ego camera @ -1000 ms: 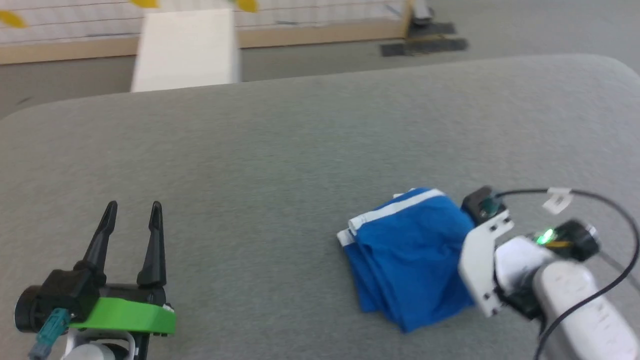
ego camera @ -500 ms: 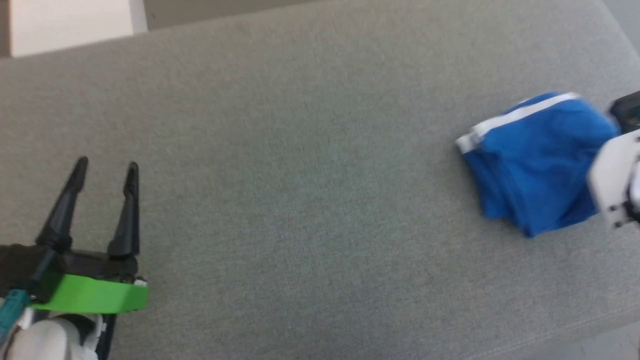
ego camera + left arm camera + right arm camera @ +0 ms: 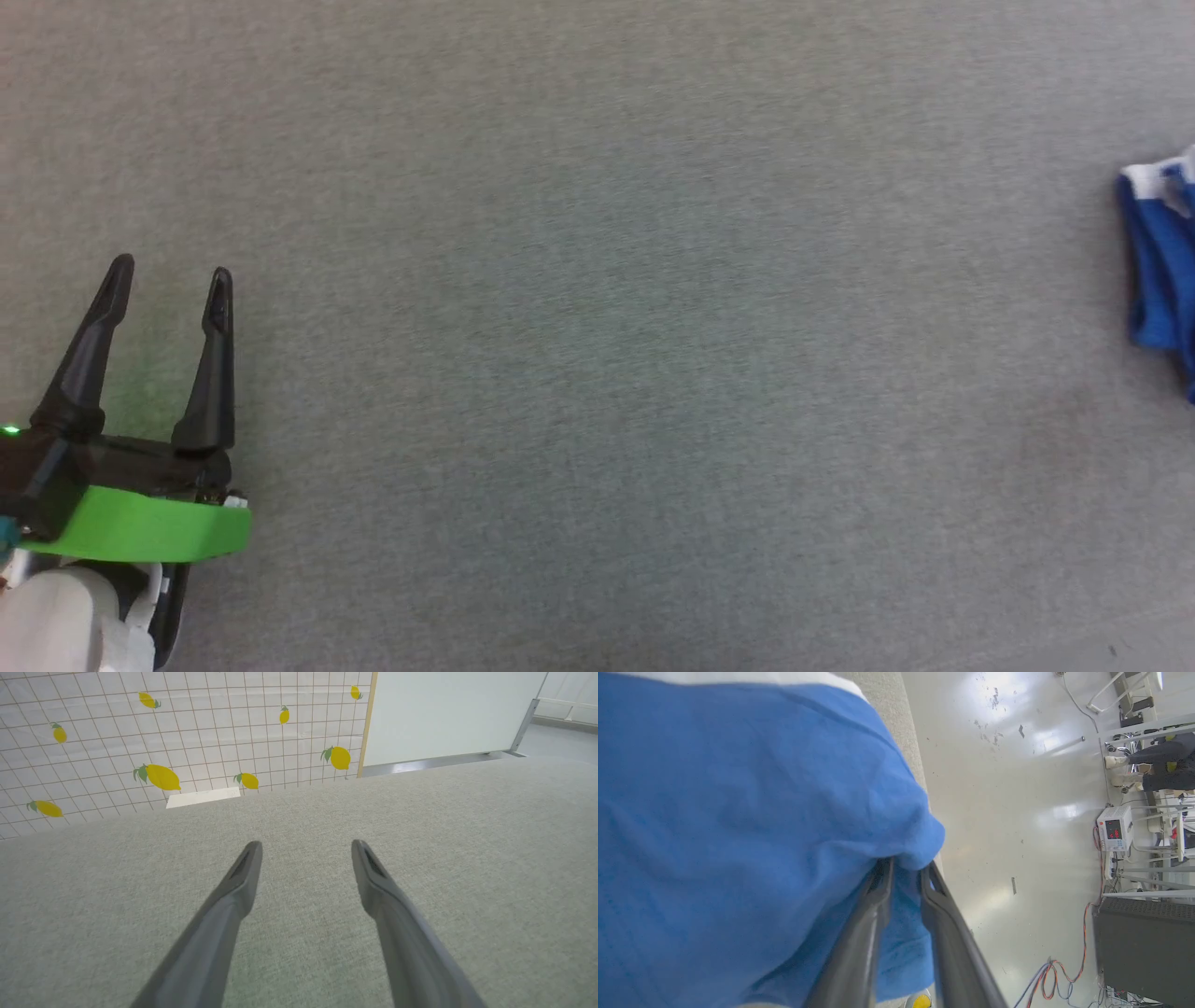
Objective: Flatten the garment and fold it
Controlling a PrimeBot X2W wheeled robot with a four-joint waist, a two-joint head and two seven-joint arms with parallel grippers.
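Note:
The garment (image 3: 1158,271), bright blue with a white trim band, is cut off by the right edge of the head view on the grey table (image 3: 597,327). In the right wrist view the blue garment (image 3: 738,812) bulges over the fingertips, and my right gripper (image 3: 903,868) is opening at a fold of it near the table's edge. My left gripper (image 3: 173,280) stands open over bare table at the lower left, far from the garment. The left wrist view shows the left gripper (image 3: 306,851) with nothing between its fingers (image 3: 233,896).
The table's edge (image 3: 901,723) drops to a shiny pale floor (image 3: 1017,788). Cables, a metal cabinet (image 3: 1143,952) and a small meter stand there. Beyond the table's far side is a lemon-print grid wall (image 3: 187,732) and a white panel (image 3: 444,714).
The head camera has swung left and down, so the garment slid to the right edge and the right arm left the picture. The left gripper stays open.

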